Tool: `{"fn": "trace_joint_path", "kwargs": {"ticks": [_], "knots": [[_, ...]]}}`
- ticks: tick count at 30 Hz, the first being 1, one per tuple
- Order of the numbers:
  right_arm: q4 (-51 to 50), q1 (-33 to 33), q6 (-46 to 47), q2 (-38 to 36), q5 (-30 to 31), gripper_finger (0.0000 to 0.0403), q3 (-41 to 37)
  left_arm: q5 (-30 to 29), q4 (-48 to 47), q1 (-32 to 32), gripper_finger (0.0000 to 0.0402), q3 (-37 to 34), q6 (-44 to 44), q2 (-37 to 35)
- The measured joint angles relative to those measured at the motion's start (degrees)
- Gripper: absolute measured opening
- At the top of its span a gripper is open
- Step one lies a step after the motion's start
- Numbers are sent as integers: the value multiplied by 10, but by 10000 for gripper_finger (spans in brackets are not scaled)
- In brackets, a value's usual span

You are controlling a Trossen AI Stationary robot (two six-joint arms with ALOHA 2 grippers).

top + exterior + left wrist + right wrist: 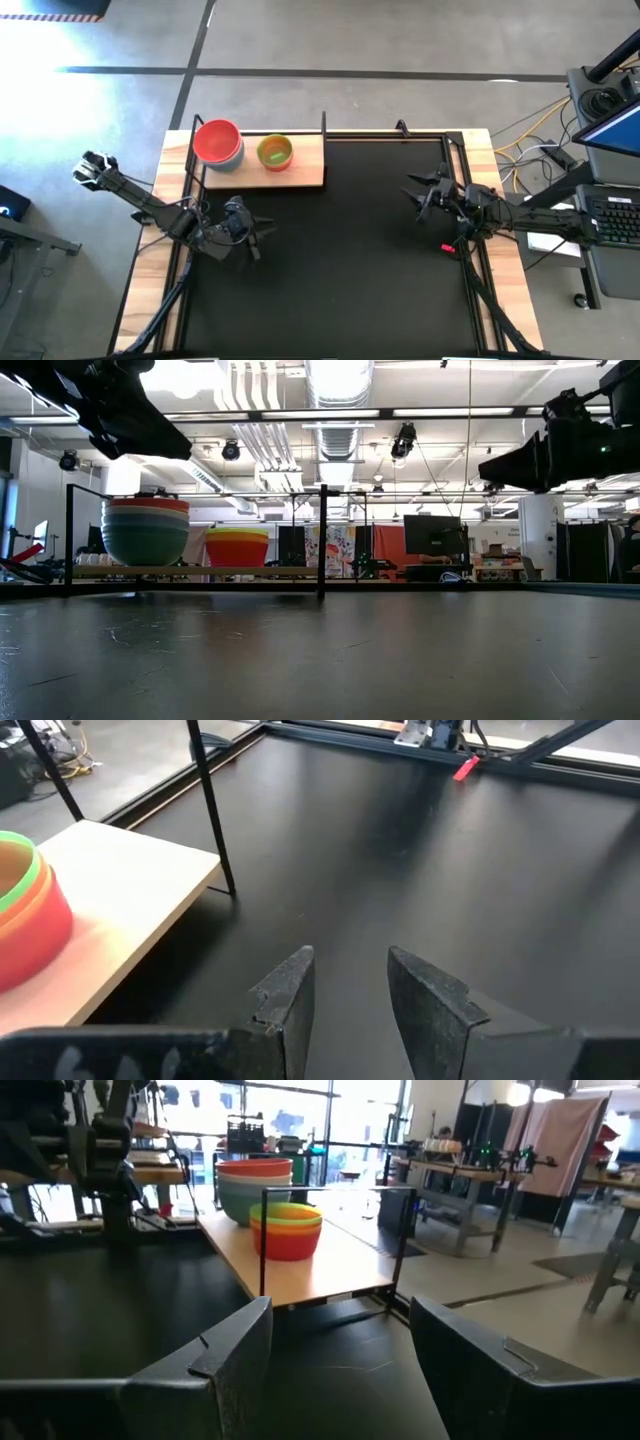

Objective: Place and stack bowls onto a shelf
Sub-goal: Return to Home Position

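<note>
Bowls (217, 143) stand in two stacks on the shelf (305, 172), a pale wooden board with thin black posts (323, 125) at the far left corner of the bench (340, 270). The larger stack (146, 530) has a red bowl on top, with blue-grey and teal bowls beneath it. The smaller stack (274, 152) stands just beside it but apart, with a green bowl uppermost, yellow under that and orange-red at the base. Both stacks sit upright on the board, and the rest of the board past the smaller stack is bare wood.

The left end effector (262, 237) hangs over the black bench near the shelf's front edge, off the board and touching nothing. Its two dark fingers (285, 990) are parted with nothing between them. The smaller stack is the nearer of the two to it, close off to one side of its fingers, and a shelf post (212, 810) rises between that stack and the open bench ahead.

The right end effector (415, 190) waits at the opposite side of the bench, well apart from the shelf. It faces across toward both stacks, and its fingers (225, 1350) are spread wide and hold nothing. A small red tag (447, 247) lies at the bench edge just beside this arm
</note>
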Motion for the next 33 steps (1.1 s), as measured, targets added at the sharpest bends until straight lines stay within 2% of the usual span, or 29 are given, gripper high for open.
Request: {"fn": "trace_joint_path", "kwargs": {"ticks": [19,25,27,29,33], "knots": [[0,0,-13,1,0,226,0,0,0,0,111,3,0,-1],[0,0,-13,1,0,226,0,1,7,0,111,-4,-17,-52],[0,0,-13,2,0,226,0,-16,57,0,111,-15,-46,-72],[0,0,-13,2,0,226,0,-60,137,0,111,-33,-47,-94],[0,0,-13,2,0,226,0,-95,281,1,111,-85,51,-146]]}}
